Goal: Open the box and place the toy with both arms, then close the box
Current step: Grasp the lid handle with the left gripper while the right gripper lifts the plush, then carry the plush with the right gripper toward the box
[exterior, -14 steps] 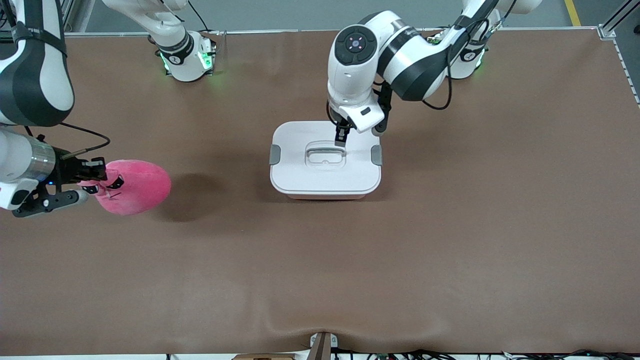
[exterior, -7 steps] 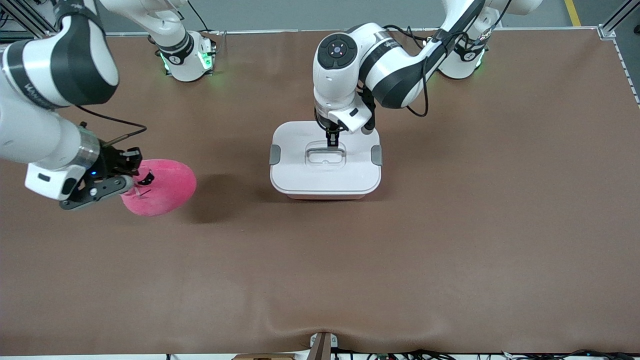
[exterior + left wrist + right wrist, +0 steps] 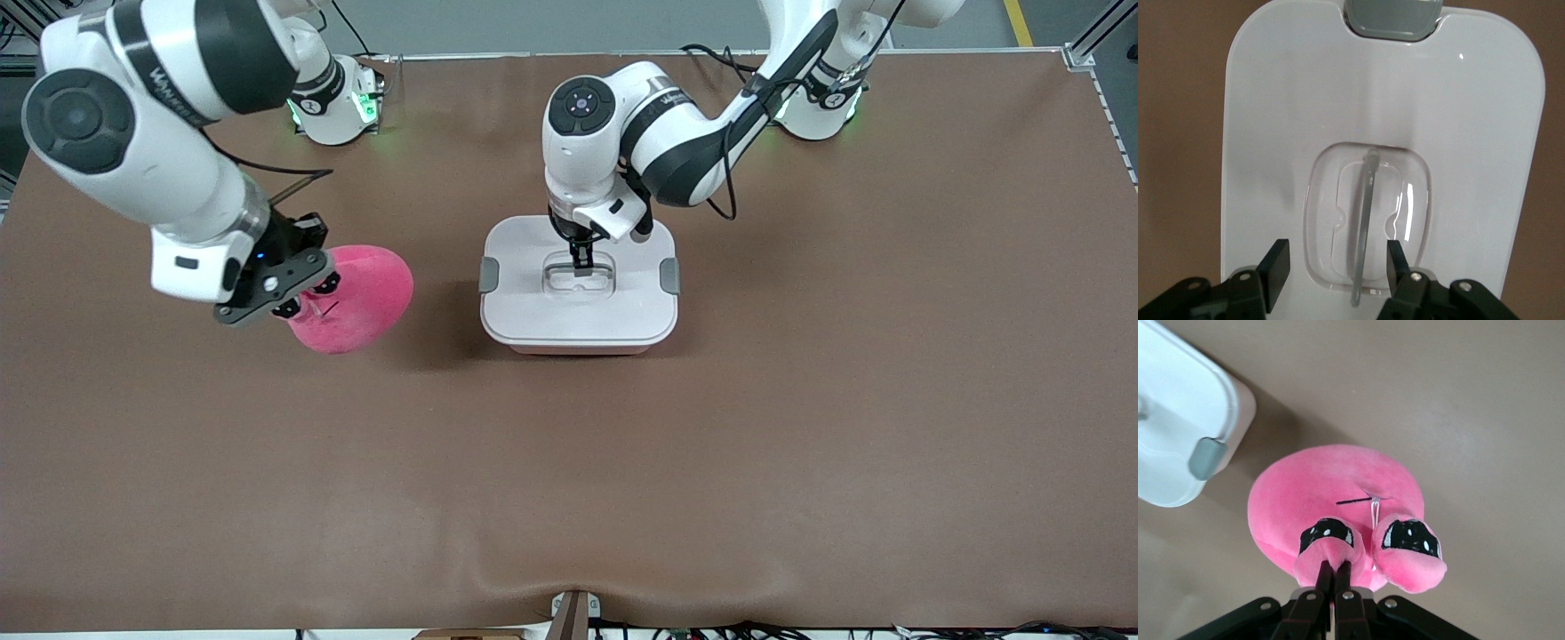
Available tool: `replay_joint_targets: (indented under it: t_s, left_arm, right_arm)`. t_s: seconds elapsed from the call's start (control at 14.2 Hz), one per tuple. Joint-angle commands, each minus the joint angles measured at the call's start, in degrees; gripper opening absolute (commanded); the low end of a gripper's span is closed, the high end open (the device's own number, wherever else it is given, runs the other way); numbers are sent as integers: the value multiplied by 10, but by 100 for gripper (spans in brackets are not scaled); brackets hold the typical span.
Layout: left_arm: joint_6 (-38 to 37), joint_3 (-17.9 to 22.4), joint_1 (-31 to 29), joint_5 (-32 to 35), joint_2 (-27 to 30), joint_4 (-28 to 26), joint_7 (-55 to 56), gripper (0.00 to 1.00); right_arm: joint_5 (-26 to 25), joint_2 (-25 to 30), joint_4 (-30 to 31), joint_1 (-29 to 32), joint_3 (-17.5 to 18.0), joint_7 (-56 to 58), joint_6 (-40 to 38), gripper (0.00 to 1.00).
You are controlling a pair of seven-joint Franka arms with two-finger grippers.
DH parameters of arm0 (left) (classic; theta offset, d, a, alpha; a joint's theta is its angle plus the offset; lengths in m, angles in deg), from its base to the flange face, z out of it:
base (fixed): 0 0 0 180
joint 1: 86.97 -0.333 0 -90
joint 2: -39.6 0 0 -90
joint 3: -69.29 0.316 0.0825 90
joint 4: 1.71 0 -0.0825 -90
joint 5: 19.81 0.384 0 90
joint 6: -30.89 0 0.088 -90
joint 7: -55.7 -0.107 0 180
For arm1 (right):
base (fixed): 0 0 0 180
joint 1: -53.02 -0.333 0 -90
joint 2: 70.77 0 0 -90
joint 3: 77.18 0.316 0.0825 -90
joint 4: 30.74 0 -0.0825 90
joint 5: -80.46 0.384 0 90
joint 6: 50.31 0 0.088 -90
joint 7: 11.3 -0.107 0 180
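Note:
The box (image 3: 578,311) stands mid-table with its white lid (image 3: 1271,133) on and a grey clip (image 3: 488,274) at each end. My left gripper (image 3: 582,260) hangs low over the lid's recessed handle (image 3: 1363,220). It is open, with one finger on either side of the grey handle bar and no contact that I can see. The pink toy (image 3: 360,298) hangs above the table beside the box, toward the right arm's end. My right gripper (image 3: 1333,572) is shut on a nub under the toy's dark eye markings.
Brown table cover (image 3: 800,427) spreads all round the box. The toy's shadow (image 3: 436,329) falls between toy and box. A box corner with one grey clip (image 3: 1205,457) shows in the right wrist view. Both arm bases stand along the table's edge farthest from the camera.
The right arm has carried the toy from the right arm's end of the table toward the box. The left gripper has shifted over the lid and come down at the handle.

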Motion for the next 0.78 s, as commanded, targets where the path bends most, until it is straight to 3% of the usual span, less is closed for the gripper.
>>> replay_joint_targets:
  t_s: [0.0,0.71]
  left_arm:
    - [11,2,8,29,-6,-3,16,66]
    - [15,2,17,63,-29,-2,25,60]
  right_arm:
    - [-2,14,2,-35,-2,8,-5,0]
    - [-2,37,7,-50,-5,75,0,0]
